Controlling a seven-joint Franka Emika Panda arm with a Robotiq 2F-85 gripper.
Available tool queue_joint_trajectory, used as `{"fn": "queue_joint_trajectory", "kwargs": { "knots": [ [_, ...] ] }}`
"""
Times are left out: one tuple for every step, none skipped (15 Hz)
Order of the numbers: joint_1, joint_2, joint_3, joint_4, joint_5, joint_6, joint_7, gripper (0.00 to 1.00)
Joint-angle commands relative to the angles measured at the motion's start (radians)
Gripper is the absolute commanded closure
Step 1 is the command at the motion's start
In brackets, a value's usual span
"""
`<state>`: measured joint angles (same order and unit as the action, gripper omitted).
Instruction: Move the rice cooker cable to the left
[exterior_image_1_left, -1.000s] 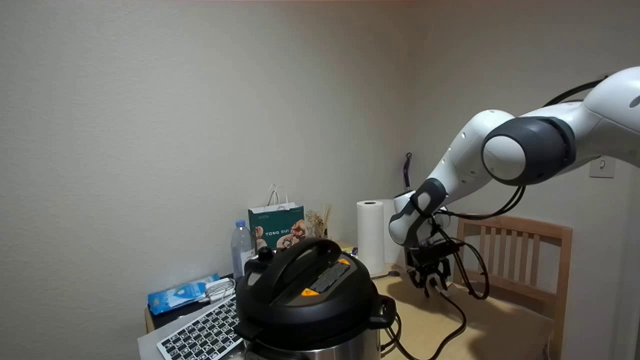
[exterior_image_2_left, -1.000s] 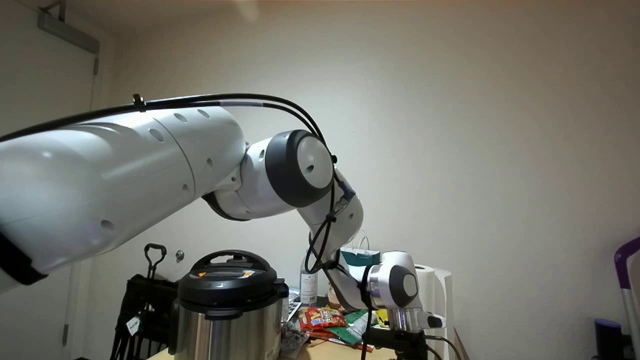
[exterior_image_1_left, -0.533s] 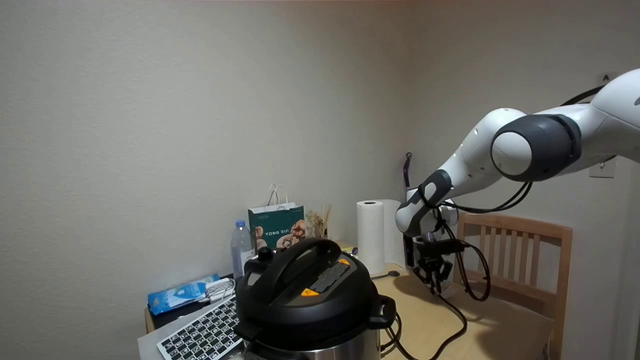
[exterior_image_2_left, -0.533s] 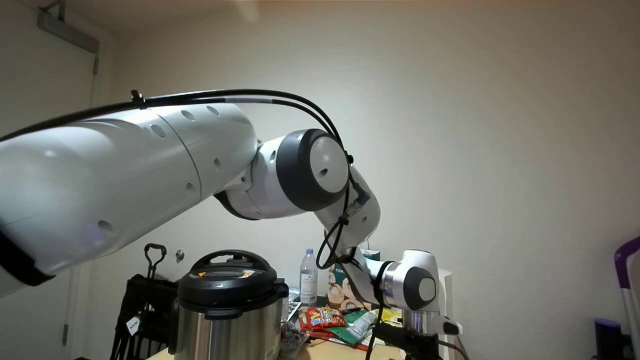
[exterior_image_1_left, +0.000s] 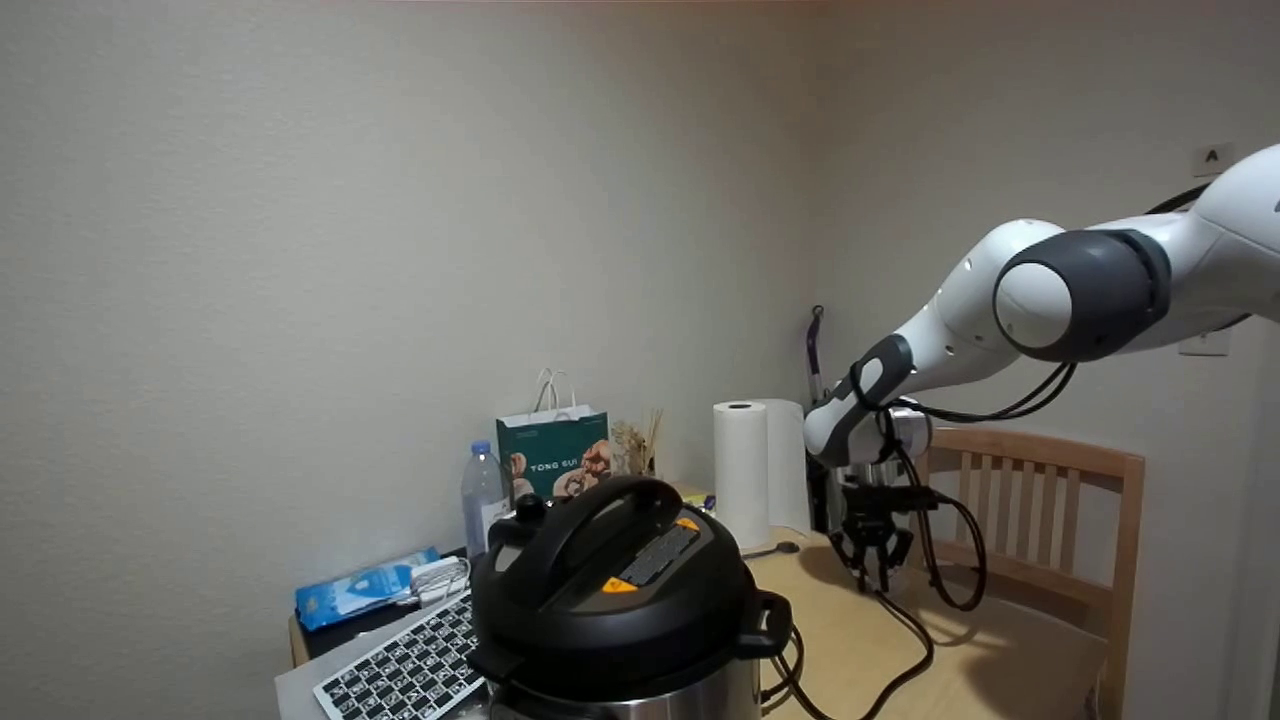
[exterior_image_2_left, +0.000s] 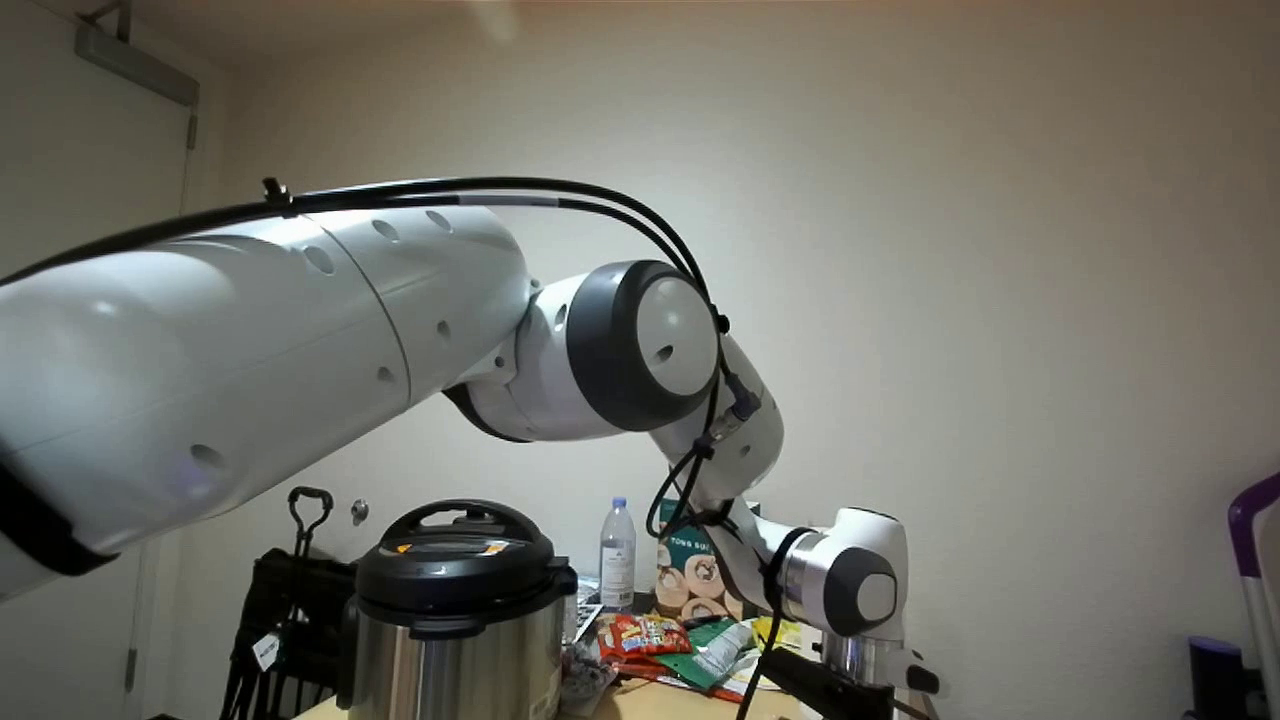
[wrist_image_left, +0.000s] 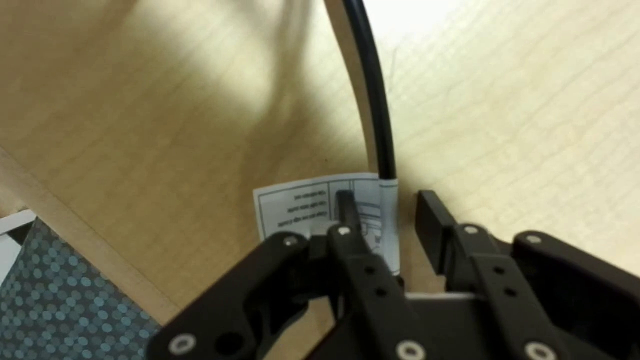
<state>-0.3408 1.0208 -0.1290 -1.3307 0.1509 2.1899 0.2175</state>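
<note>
The rice cooker (exterior_image_1_left: 610, 640) stands on the table at the front in an exterior view, and it also shows in an exterior view (exterior_image_2_left: 460, 590). Its thin black cable (exterior_image_1_left: 929, 650) curves over the table from the cooker's side to beneath my gripper (exterior_image_1_left: 873, 580). In the wrist view the cable (wrist_image_left: 376, 90) runs down from the top, with a white printed paper tag (wrist_image_left: 295, 202) wrapped round it. My gripper (wrist_image_left: 385, 200) is open. The tagged part lies between its fingers, with a gap to the right finger. The cable's end is hidden under the gripper.
A paper towel roll (exterior_image_1_left: 741, 475) stands behind the gripper. A wooden chair (exterior_image_1_left: 1128, 560) is at the right. A keyboard (exterior_image_1_left: 405, 660) lies left of the cooker. Snack bags (exterior_image_2_left: 645, 637) lie beyond it. The table edge (wrist_image_left: 90, 245) shows in the wrist view.
The arm has moved to the right in both exterior views, and the gripper has turned a little over the cable's end. The cable and cooker show no clear movement.
</note>
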Motion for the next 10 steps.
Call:
{"fn": "queue_joint_trajectory", "kwargs": {
  "knots": [
    [-0.016, 0.015, 0.013, 0.033, 0.035, -0.024, -0.037, 0.81],
    [-0.010, 0.013, 0.012, 0.034, 0.030, -0.018, -0.041, 0.82],
    [0.000, 0.007, 0.012, 0.029, 0.023, -0.009, -0.043, 0.88],
    [0.009, 0.000, 0.018, 0.026, 0.017, -0.003, -0.052, 0.95],
    [0.028, -0.011, 0.020, 0.014, 0.005, 0.006, -0.063, 0.98],
    [0.046, -0.020, 0.022, 0.003, -0.007, 0.016, -0.077, 1.00],
    [0.074, -0.035, 0.023, -0.022, -0.028, 0.030, -0.098, 0.97],
    [0.097, -0.044, 0.026, -0.037, -0.046, 0.031, -0.122, 0.96],
    [0.124, -0.052, 0.027, -0.054, -0.062, 0.034, -0.134, 0.96],
    [0.154, -0.061, 0.027, -0.077, -0.081, 0.034, -0.142, 0.96]
  ]
}}
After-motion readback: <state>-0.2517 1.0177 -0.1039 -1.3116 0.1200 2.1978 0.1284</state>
